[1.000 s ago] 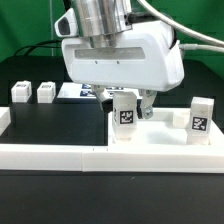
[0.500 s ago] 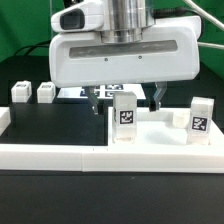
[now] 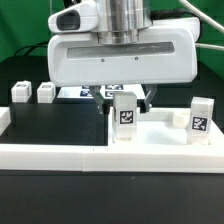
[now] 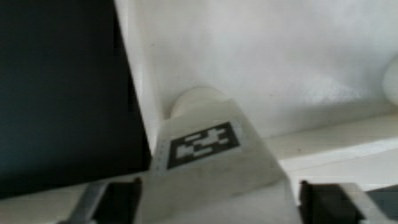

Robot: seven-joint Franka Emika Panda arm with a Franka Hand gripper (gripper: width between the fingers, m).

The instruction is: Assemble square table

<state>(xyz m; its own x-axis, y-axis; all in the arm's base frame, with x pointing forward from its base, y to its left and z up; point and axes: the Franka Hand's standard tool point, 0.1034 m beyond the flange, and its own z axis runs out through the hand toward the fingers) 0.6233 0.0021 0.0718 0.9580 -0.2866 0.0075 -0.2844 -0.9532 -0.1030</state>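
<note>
The square table slab [image 3: 160,128] lies flat on the exterior view's right, behind the low front wall. One white tagged leg [image 3: 126,112] stands upright on its left part. My gripper [image 3: 125,98] hangs straight above that leg, its two fingers closing in on the leg's top from either side. In the wrist view the leg [image 4: 210,140] stands between the dark fingertips [image 4: 118,200], with the slab [image 4: 267,50] beneath. A second leg [image 3: 200,115] stands at the slab's right. Two more legs [image 3: 20,92] [image 3: 46,92] lie at the far left.
A long low white border wall [image 3: 90,157] runs along the front. The marker board [image 3: 74,92] lies behind, partly hidden by my gripper body. A black mat [image 3: 60,120] covers the table left of the slab.
My gripper turned to face the camera squarely, then its fingers drew in from wide open toward the sides of the standing leg. The leg has not moved.
</note>
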